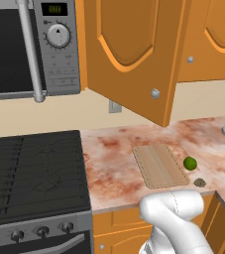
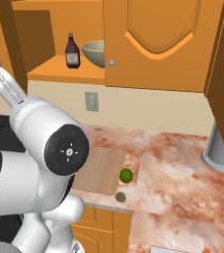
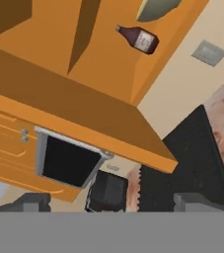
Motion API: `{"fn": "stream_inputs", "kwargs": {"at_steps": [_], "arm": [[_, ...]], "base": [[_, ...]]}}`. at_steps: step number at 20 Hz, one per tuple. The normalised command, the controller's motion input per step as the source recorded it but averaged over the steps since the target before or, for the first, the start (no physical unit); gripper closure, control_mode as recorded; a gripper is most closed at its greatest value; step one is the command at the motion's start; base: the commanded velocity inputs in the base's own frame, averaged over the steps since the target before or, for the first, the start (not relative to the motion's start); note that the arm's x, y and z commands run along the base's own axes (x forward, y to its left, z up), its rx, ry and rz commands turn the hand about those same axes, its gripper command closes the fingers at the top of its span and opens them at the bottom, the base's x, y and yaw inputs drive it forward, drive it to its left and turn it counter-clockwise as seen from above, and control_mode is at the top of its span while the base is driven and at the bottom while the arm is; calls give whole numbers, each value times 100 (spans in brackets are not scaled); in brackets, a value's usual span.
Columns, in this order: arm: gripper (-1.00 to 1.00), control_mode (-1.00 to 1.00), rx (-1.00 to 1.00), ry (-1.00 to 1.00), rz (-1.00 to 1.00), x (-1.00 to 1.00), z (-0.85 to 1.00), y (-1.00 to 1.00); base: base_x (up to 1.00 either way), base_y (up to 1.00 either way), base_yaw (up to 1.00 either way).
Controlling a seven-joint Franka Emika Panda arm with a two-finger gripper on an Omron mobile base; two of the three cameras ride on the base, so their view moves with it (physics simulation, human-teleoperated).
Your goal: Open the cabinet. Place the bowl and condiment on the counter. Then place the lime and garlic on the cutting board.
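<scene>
Near the front edge of the marbled surface (image 2: 182, 168): garlic (image 2: 120, 197), a small grey-brown lump, just off the cutting board's front right corner, apart from it. Slightly further back: lime (image 2: 126, 175), close beside the right edge of the cutting board (image 2: 99, 169), not on it; whether touching the board's edge, cannot tell. Board itself flat on the surface, bare on top, between the black stove top (image 1: 34, 168) at the surface's left edge and the lime. Toward the back right corner of the surface: grey base of an appliance (image 2: 217, 150).

Higher and further back, against the wall: outlet plate (image 2: 91, 101), then the cabinet (image 2: 153, 44) with its left door (image 1: 129, 54) swung wide open. Inside, on the bottom shelf (image 2: 64, 74): condiment (image 2: 72, 51) bottle upright near the shelf's front edge, bowl (image 2: 94, 53) just to its right, partly hidden behind the closed door; apart or touching, cannot tell. To the left of the cabinet, above the stove: microwave (image 1: 29, 49).

Fingers (image 3: 32, 202) spread wide, pinching nothing, dark tips low in the hand view, well away from bottle and bowl, seen rolled far up that view.
</scene>
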Motion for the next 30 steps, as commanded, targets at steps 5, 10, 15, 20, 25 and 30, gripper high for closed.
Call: {"fn": "stream_inputs", "kwargs": {"at_steps": [5,10,15,20,25,30], "arm": [[-100,-100,8,2,0,37,0,27],[-100,-100,11,1,4,36,0,6],[-100,-100,12,3,8,31,0,0],[-100,-100,6,3,9,20,-2,4],[-100,-100,0,4,9,24,-6,8],[-100,-100,0,4,9,22,-2,3]], "base": [[0,0,0],[0,0,0],[0,0,0],[0,0,0],[0,0,0],[0,0,0]]}}
